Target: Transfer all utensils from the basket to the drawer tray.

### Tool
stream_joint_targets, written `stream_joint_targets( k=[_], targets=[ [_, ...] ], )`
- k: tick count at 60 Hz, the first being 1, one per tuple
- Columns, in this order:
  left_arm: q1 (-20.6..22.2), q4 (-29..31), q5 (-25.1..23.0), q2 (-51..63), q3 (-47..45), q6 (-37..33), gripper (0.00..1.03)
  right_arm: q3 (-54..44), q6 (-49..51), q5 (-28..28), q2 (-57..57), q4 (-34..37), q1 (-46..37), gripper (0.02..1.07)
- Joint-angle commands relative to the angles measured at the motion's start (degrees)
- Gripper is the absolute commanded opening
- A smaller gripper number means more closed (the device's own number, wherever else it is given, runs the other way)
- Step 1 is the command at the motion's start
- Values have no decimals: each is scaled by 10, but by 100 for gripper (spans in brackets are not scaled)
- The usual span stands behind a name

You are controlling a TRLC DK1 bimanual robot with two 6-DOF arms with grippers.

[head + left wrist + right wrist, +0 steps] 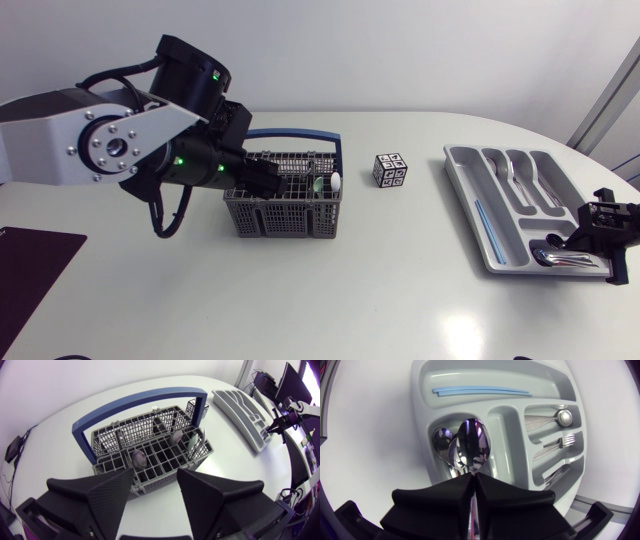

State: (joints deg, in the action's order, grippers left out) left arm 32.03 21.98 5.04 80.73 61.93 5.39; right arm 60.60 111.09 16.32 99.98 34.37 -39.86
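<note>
White bench (300,300) carries the grey basket (285,215) at centre-left and the drawer tray (460,180) at the right, well apart. A patterned cube (390,170) sits between them. My left hand (155,477) hangs over the basket's edge, fingers spread, gripping nothing. The basket spoons (139,458) stand bowl-up in its cells. My right hand (472,477) is over the tray's end compartment, fingers pressed onto the handle of the held spoon (474,447). Its bowl is above the tray spoons (440,442) lying in that compartment. Two blue sticks (480,391) lie in the long compartment.
</note>
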Motion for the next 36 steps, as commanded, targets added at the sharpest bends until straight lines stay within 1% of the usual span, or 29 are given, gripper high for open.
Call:
stream_joint_targets(
  k=[1, 11, 14, 17, 25, 30, 33, 36],
  targets=[
    [6, -2, 5, 14, -16, 14, 61, -19, 22, -9, 7, -6, 0, 23],
    [8, -2, 5, 21, -15, 21, 62, -29, 22, -16, -3, -10, -1, 31],
    [9, -2, 5, 23, -14, 22, 67, -33, 22, -16, -11, -10, -2, 35],
    [11, -2, 6, 26, -12, 23, 67, -36, 21, -15, -18, -10, -3, 37],
    [19, -2, 11, 33, -8, 23, 67, -40, 11, -8, -49, 10, -2, 37],
    [27, -4, 40, 43, -1, 22, 67, -53, -10, 1, -78, 30, 8, 38],
    [27, -4, 51, 48, 3, 22, 67, -61, -22, 4, -95, 43, 16, 40],
    [29, -4, 75, 59, 11, 22, 67, -71, -48, 4, -117, 50, 34, 40]
  ],
)
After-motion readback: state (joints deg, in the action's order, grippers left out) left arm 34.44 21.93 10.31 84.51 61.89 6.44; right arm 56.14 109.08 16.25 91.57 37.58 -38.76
